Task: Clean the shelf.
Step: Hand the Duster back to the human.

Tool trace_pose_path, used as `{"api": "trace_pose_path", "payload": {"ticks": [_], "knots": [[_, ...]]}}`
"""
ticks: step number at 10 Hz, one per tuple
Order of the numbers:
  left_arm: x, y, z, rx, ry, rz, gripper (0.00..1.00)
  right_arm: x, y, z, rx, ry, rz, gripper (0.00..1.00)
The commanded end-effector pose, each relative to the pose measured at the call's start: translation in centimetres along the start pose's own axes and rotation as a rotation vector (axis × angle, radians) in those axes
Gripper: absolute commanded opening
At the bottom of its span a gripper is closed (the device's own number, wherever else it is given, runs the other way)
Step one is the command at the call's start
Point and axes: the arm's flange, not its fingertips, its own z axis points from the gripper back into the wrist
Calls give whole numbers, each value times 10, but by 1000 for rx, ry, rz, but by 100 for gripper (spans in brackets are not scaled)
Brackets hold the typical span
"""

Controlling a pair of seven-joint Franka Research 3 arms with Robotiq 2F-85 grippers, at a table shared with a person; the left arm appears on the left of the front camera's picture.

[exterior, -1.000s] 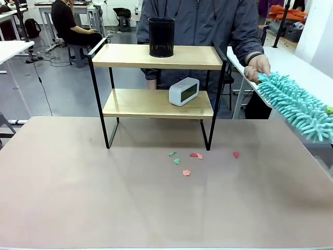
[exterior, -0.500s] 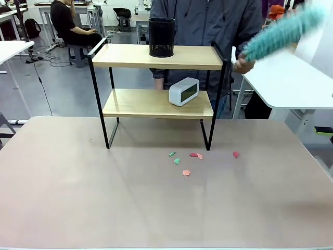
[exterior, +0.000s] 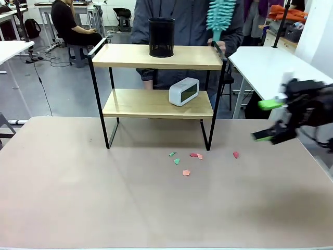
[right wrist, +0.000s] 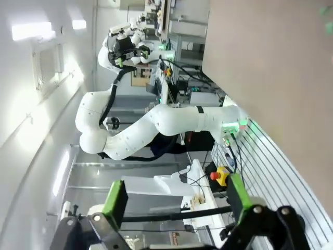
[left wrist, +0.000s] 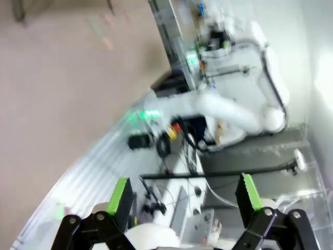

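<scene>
We find the shelf (exterior: 158, 78) standing at the table's far middle, rigid and light-looking; its black frame uprights offer the firmest hold. The right gripper (exterior: 270, 121) and left gripper (left wrist: 183, 195) both stand spread, empty.

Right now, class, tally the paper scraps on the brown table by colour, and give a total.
Green scraps: 2
Red or pink scraps: 3
Orange scraps: 1
Total: 6, all on the table in front of the shelf.

One shelf (exterior: 156, 56) with two boards, one black mesh cup (exterior: 161, 37), one white clock (exterior: 183, 91), one teal duster (exterior: 221, 14) and six paper scraps (exterior: 186, 172) are counted.
</scene>
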Motion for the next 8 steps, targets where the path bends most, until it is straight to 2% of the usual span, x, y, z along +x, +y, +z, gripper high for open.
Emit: {"api": "trace_pose_path", "payload": {"ticks": [1,2,3,4,5,6,7,8], "knots": [[10,-5,-72,53,60,33,100,11,-6,-33,11,-36,-33,100],[16,-7,-100,51,6,111,100,7,-4,-44,61,-33,-16,100],[17,-7,-129,117,-79,154,100,4,0,-49,67,-95,-24,100],[14,-3,-156,199,-218,193,100,5,6,-50,27,-154,-41,100],[14,1,-176,186,-440,289,100,5,8,-53,3,-156,-33,100],[20,2,-178,127,-551,403,100,25,2,-40,43,-68,-8,100],[57,-8,-116,156,-230,205,100,25,2,-40,43,-68,-8,100],[57,-8,-116,156,-230,205,100,25,2,-40,43,-68,-8,100]]}}
